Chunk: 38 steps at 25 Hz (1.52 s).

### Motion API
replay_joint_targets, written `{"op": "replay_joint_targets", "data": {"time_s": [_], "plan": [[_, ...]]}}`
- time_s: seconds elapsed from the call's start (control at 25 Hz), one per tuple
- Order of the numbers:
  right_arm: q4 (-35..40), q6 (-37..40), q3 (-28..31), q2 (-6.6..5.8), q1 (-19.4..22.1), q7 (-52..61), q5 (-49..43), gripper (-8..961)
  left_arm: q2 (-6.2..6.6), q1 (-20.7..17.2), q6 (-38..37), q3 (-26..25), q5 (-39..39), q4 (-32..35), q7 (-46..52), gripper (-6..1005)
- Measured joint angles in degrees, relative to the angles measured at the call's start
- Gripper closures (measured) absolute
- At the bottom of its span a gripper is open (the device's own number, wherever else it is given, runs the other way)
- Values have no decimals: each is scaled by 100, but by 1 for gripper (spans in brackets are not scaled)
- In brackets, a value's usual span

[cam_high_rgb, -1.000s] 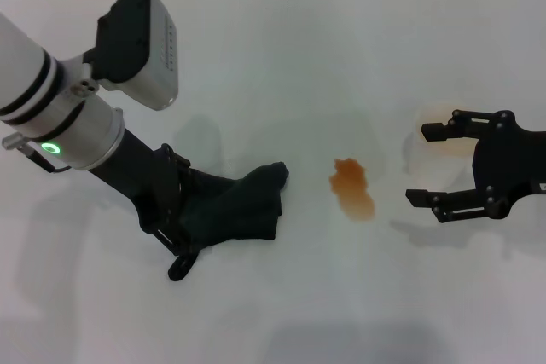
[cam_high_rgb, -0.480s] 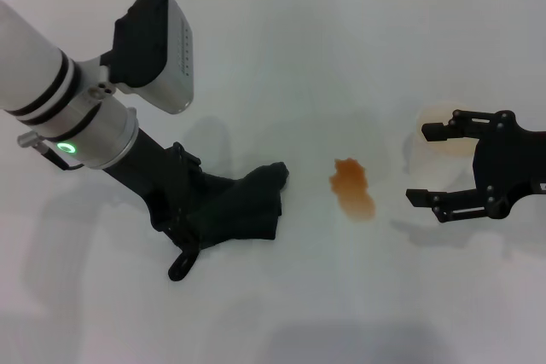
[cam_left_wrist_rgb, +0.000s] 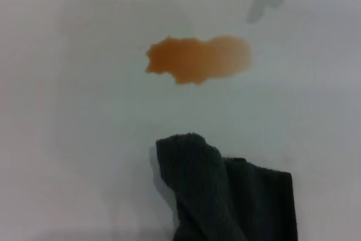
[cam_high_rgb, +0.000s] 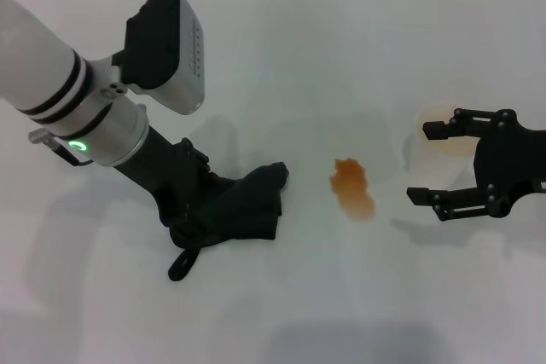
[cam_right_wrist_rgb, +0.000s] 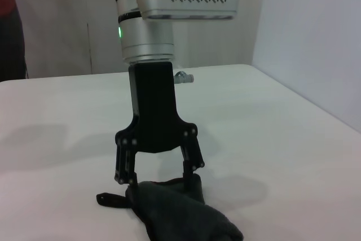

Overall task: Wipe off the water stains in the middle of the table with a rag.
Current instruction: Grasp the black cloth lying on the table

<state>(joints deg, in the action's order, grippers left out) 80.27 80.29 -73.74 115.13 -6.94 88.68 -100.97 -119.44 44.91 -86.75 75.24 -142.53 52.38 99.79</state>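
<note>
The water stains (cam_high_rgb: 352,187) are an orange-brown blotch in the middle of the white table (cam_high_rgb: 324,40). The dark rag (cam_high_rgb: 247,206) lies just to their left, its loop tab toward the front. My left gripper (cam_high_rgb: 207,221) is down on the rag's left part. In the right wrist view the left gripper (cam_right_wrist_rgb: 161,182) has its fingers spread, with their tips on the far end of the rag (cam_right_wrist_rgb: 180,215). The left wrist view shows the stains (cam_left_wrist_rgb: 197,59) a short way beyond the rag (cam_left_wrist_rgb: 225,196). My right gripper (cam_high_rgb: 426,164) is open and parked to the right of the stains.
A pale paper cup (cam_high_rgb: 437,118) stands at the right, just behind the right gripper's far finger. A wall edge runs along the back of the table.
My left arm has swung to the right and stands steeper over the rag. The rag's right tip, the stains and the right gripper have stayed where they were.
</note>
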Motion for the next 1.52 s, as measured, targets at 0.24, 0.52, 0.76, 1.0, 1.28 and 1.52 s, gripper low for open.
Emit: {"op": "replay_joint_targets", "data": {"time_s": [0.24, 0.52, 0.76, 1.0, 1.28, 1.52], "plan": [[4, 7, 0, 0, 0, 0, 0, 95, -8, 0, 18, 24, 68, -2, 14, 304], [19, 14, -1, 0, 12, 0, -1, 95, -9, -12, 25, 26, 135, -1, 5, 380], [11, 23, -16, 0, 17, 0, -1, 95, -8, -36, 127, 26, 134, -17, -6, 381], [5, 30, -25, 0, 18, 2, -2, 95, -3, 11, 240, 84, 137, -205, -29, 383], [0, 31, -15, 7, 26, 6, -2, 95, -9, 10, 397, 312, 160, -219, 5, 434], [-3, 30, -1, 9, 36, 8, -2, 95, -6, 11, 483, 285, 274, -209, 26, 502]]}}
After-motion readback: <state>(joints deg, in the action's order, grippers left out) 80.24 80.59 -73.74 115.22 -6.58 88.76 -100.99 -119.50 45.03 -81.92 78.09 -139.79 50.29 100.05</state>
